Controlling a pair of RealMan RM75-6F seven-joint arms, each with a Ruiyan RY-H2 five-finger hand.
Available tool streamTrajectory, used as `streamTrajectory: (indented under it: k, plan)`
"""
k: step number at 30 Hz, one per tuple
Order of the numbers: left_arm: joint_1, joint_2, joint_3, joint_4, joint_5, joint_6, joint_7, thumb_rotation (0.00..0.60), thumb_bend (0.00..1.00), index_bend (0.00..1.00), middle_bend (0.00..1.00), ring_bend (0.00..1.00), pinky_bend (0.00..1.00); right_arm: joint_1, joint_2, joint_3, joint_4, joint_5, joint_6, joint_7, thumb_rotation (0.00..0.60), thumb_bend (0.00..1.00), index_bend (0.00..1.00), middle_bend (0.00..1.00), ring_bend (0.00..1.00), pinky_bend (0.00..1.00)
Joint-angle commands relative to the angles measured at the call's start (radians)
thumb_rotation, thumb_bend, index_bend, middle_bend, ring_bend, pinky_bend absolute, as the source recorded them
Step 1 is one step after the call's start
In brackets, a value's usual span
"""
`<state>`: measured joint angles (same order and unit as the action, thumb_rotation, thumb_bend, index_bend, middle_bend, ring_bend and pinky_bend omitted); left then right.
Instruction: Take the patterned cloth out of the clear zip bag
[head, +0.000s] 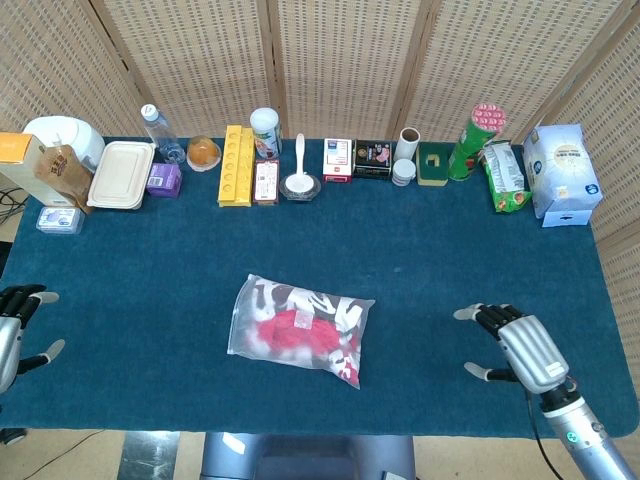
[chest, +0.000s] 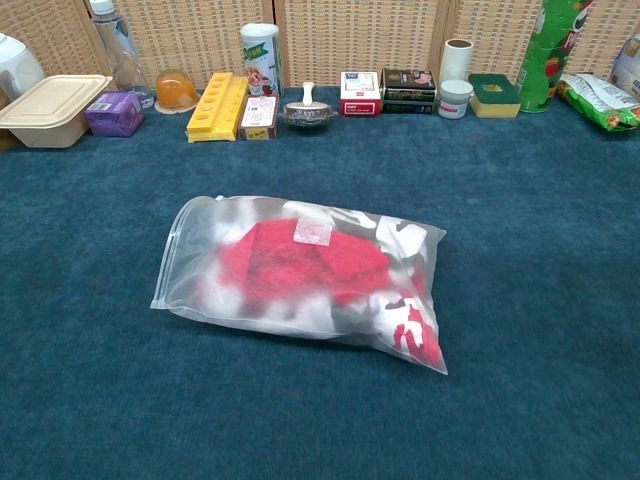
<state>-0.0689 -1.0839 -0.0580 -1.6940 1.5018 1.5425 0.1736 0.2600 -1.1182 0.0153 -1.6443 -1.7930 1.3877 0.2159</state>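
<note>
The desk, covered in dark blue cloth, carries the clear zip bag with the patterned cloth near its middle, and along its far edge a beige lidded box, a yellow tray, a green can and a white pack.

I am reading no legible text; the printing on the boxes along the back is blurring out.
</note>
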Motion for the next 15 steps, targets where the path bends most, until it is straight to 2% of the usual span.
streamTrajectory:
  k: [1,8,15]
  plan:
    - [-0.002,0.0,-0.003,0.005,-0.002,-0.002,-0.007,0.6,0.13,0.33,0.28,0.22,0.24,0.033,-0.016,-0.005,-0.032,-0.027,-0.034,-0.017,0.6,0.08,0.27,0.34,0.38,0.37]
    - [-0.014,-0.006,-0.009,0.033,-0.011,-0.019,-0.027,0.6,0.13,0.33,0.28,0.22,0.24,0.108,-0.063,-0.004,-0.114,-0.041,-0.141,-0.09,0.6,0.03,0.21,0.3,0.37,0.36]
    - [-0.025,-0.015,-0.016,0.068,-0.024,-0.039,-0.056,0.6,0.13,0.33,0.28,0.22,0.24,0.179,-0.149,0.023,-0.18,0.023,-0.275,-0.23,0.6,0.01,0.13,0.25,0.33,0.33]
